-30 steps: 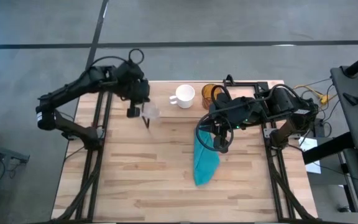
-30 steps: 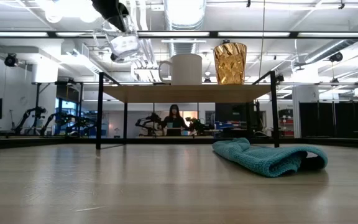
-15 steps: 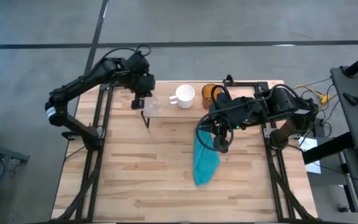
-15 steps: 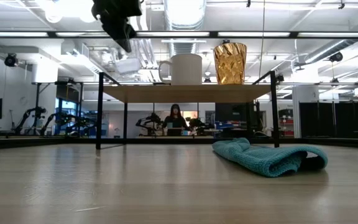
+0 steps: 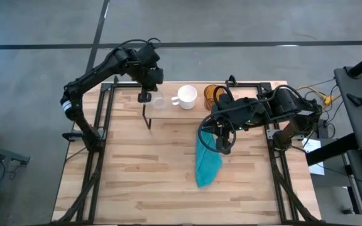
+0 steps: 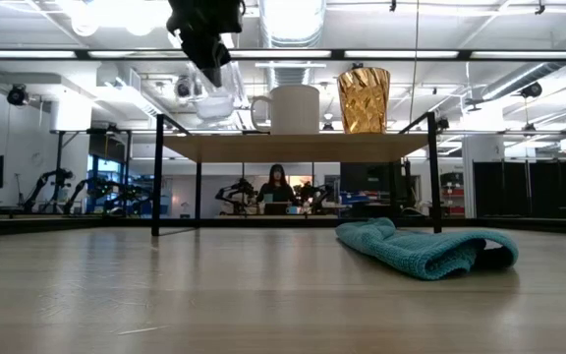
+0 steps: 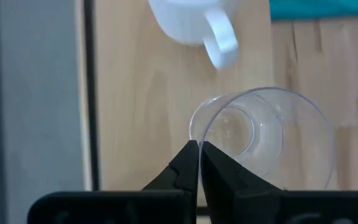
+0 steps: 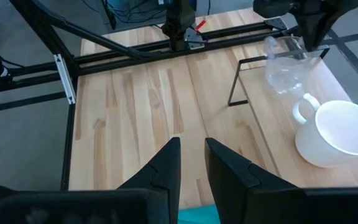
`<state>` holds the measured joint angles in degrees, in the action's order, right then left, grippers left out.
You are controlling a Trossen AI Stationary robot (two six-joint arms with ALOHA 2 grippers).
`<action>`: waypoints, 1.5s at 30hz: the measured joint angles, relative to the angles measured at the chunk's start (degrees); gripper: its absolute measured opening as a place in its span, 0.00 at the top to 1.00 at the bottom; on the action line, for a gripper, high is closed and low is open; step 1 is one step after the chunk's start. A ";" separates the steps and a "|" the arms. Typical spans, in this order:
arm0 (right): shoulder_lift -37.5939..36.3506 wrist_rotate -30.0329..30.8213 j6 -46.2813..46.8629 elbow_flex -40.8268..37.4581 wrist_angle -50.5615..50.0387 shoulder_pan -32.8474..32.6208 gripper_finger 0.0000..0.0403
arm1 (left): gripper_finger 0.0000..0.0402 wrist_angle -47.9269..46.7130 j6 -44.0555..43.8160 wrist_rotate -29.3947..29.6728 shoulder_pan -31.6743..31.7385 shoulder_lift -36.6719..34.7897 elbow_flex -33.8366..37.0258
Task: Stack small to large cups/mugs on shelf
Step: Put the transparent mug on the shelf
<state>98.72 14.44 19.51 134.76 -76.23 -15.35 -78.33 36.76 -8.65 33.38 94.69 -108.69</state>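
Observation:
My left gripper (image 5: 145, 97) is shut on the small clear glass (image 5: 159, 102), above the left end of the shelf (image 5: 175, 115). In the low view the glass (image 6: 212, 98) hangs just over the shelf board (image 6: 293, 147), left of the white mug (image 6: 293, 108) and the amber cup (image 6: 364, 98), which both stand on the board. The left wrist view shows the glass (image 7: 263, 137) beside the mug (image 7: 194, 22). My right gripper (image 5: 224, 145) is mostly shut and hovers over the far end of the teal cloth (image 5: 207, 164), touching nothing. My left gripper pinches the glass by its rim (image 7: 194, 134), with the thin wall between the two fingers, one inside the mouth and one outside. The fingers come from above, pointing down. The glass hangs tilted below them, lifted clear of the shelf board.
The teal cloth (image 6: 425, 251) lies crumpled on the tabletop in front of the shelf's right half. Thin black shelf legs (image 6: 155, 177) stand at the board's corners. Bare tabletop (image 5: 143, 176) spreads on the near and left sides. People sit far off in the room behind.
My left gripper has carried the glass toward the table's far edge and to the right, over the left part of the shelf board to beside the mug, staying shut on it. The right arm has kept still.

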 joint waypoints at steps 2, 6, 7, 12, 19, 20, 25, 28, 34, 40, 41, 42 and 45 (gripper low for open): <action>0.00 0.00 -0.02 0.00 -0.02 0.00 0.83 | 1.00 -2.75 0.21 0.52 0.16 1.02 -1.09; 0.00 0.00 -0.04 0.00 -0.02 0.00 0.83 | 1.00 -3.30 0.26 1.16 0.29 2.03 -2.02; 0.00 0.00 -0.04 0.00 -0.04 0.00 0.83 | 1.00 -3.23 0.35 1.19 0.29 2.14 -2.05; 0.00 0.00 -0.09 0.00 -0.10 0.00 0.83 | 1.00 -3.25 1.16 1.21 0.27 2.21 -1.64; 0.00 0.00 -0.23 0.00 -0.15 0.00 0.83 | 1.00 -3.17 1.11 1.20 0.27 2.21 -1.56; 0.00 0.00 -0.22 0.00 -0.15 0.00 0.83 | 1.00 -3.18 1.11 1.18 0.27 2.21 -1.52; 0.00 0.00 -0.20 0.00 -0.15 0.00 0.83 | 1.00 -2.59 1.03 0.08 0.27 2.21 -0.75; 0.00 0.00 -0.04 0.00 -0.15 0.00 0.83 | 1.00 -2.46 0.97 -0.30 0.27 2.21 -0.56; 0.00 0.00 -0.04 0.00 -0.15 0.00 0.83 | 1.00 -1.28 -0.31 -0.36 0.25 2.36 -0.54; 0.00 0.01 -0.04 -0.01 -0.15 0.00 0.83 | 1.00 -1.22 -0.37 -0.37 0.23 2.45 -0.43; 0.00 0.00 -0.02 0.00 -0.15 0.00 0.83 | 1.00 -1.24 -0.40 -0.34 0.23 2.45 -0.41; 0.00 0.01 -0.03 -0.01 -0.15 -0.01 0.83 | 1.00 -1.19 -0.42 -0.37 0.23 2.45 -0.41; 0.00 0.02 -0.04 0.00 -0.15 -0.02 0.83 | 1.00 -1.19 -0.43 -0.37 0.21 2.45 -0.41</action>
<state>98.72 14.46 19.46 134.76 -76.38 -15.38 -79.53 36.32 -9.02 33.58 97.14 -109.10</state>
